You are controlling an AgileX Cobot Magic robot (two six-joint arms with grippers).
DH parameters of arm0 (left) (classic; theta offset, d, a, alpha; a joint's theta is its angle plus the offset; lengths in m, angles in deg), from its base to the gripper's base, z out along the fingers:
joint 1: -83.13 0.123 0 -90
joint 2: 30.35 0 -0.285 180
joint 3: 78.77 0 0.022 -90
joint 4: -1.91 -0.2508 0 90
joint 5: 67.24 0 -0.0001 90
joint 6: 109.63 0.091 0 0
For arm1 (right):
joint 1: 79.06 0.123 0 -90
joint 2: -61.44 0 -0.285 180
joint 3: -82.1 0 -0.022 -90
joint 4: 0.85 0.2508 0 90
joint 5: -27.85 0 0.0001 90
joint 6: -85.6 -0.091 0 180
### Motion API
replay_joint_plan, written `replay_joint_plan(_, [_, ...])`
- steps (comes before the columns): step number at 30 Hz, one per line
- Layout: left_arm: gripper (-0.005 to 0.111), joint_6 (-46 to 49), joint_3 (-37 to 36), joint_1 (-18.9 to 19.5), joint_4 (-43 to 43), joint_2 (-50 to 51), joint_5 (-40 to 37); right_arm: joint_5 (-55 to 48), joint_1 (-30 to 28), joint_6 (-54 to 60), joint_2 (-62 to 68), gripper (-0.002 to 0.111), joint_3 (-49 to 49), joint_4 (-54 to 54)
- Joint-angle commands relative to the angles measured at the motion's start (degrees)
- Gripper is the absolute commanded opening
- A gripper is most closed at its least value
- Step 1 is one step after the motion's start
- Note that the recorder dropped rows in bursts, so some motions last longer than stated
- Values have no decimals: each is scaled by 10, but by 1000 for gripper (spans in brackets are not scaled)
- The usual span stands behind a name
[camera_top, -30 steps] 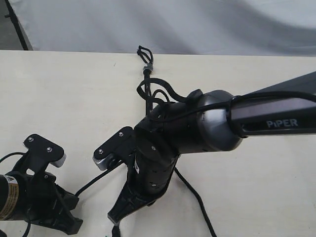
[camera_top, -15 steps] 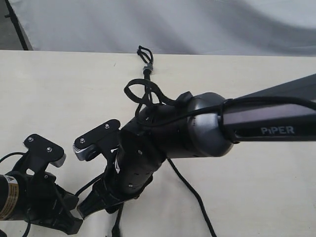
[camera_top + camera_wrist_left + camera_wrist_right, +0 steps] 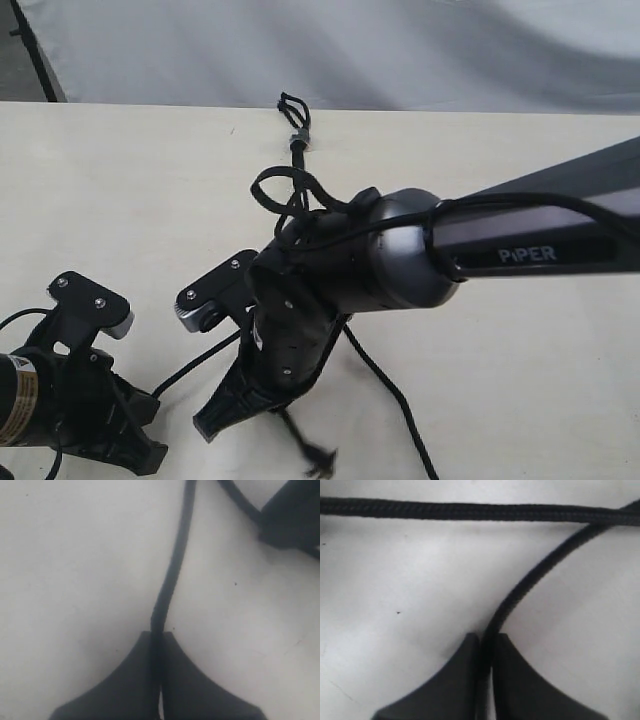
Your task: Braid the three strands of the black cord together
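My right claw [image 3: 212, 428] hangs low over the cream table [image 3: 100, 200], near 6 o'clock in the exterior view. Its jaws are pinched tight on the right-held strand [image 3: 530, 587] of the black cord [image 3: 297, 152]. My right wrist view shows that strand coming out from between the closed tips and curving off to meet a crosswise strand [image 3: 445, 510]. They touch or cross there, and I cannot tell which of the other two strands it is. A short tail with a blurred, frayed tip [image 3: 320, 462] hangs just beside this claw. My left claw [image 3: 135, 455] sits at about 8 o'clock, clamped on the left-held strand [image 3: 172, 570], which runs across the table toward 2 o'clock and passes under my right wrist. A loose strand [image 3: 392, 392] lies on the table from beneath that wrist toward 5 o'clock. The cord's grey band [image 3: 297, 138] rests at 12 o'clock near the far table edge, with the short loops [image 3: 290, 103] just past it. Near the band, my right arm's own cable bends into a slack loop [image 3: 262, 185] against my right wrist.
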Motion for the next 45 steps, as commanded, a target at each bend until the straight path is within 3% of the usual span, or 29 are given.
replay_joint_plan(1, [0, -4, -4, -3, 0, -1, -3, -56, -28, 35, 9, -1, 12, -8])
replay_joint_plan(4, [0, -4, -4, -3, 0, -1, -2, -135, -43, 94, 5, -1, 69, -22])
replay_joint_plan(6, [0, -4, -4, -3, 0, -1, -2, -165, -50, 117, 3, -1, 94, -102])
replay_joint_plan(9, [0, -4, -4, -3, 0, -1, -3, -167, -81, 117, 10, -1, 94, -239])
replay_joint_plan(12, [0, -4, -4, -3, 0, -1, -3, -145, -120, 120, 21, -1, 93, -245])
replay_joint_plan(19, [0, -4, -4, -3, 0, -1, -3, -138, -179, 179, 64, -1, 91, -135])
replay_joint_plan(26, [0, -4, -4, -3, 0, -1, -3, -146, -172, 249, 75, -1, 73, -10])
replay_joint_plan(29, [0, -4, -4, -3, 0, -1, -2, -172, -157, 328, 74, -1, 56, 105])
replay_joint_plan(32, [0, -4, -4, -3, 0, -1, -3, -223, -114, 486, 61, -1, 48, 274])
replay_joint_plan(35, [0, -4, -4, -3, 0, -1, -3, -172, -94, 492, 35, -1, 48, 227])
replay_joint_plan(37, [0, -4, -4, -3, 0, -1, -3, -133, -120, 441, 30, -1, 48, 171])
replay_joint_plan(42, [0, -4, -4, -3, 0, -1, -3, -149, -176, 417, 30, -1, 48, 154])
replay_joint_plan(45, [0, -4, -4, -3, 0, -1, -3, -150, -189, 366, 30, -1, 48, 90])
